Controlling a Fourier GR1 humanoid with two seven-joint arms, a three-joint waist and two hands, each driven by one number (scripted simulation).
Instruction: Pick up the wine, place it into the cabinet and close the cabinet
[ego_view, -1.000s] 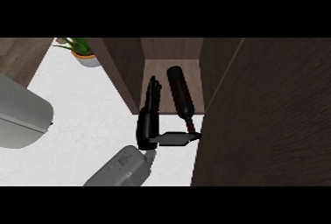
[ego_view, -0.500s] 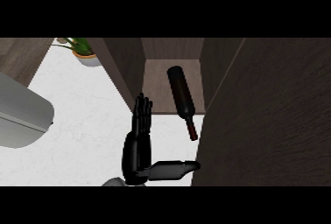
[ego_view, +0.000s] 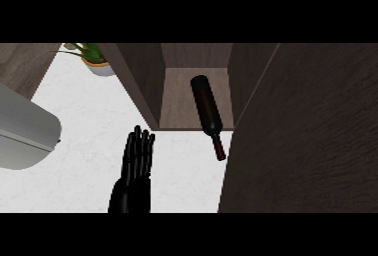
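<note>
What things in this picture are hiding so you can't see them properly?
Head view:
- Right hand: nowhere in view; only the left hand shows.
- Grey rounded thing: cut off by the left edge, so I cannot tell what it is.
- Potted plant: its top is cut off by the upper edge.
- Counter at right: hidden behind the open cabinet door.

left hand (ego_view: 133, 172) is drawing back from the wine (ego_view: 206, 106), now apart from its neck | is sliding left and toward the near edge over the counter (ego_view: 88, 127) | thumb is dropping out of view below straight fingers | grey forearm is dropping out of sight | bottle neck is lying uncovered
</note>
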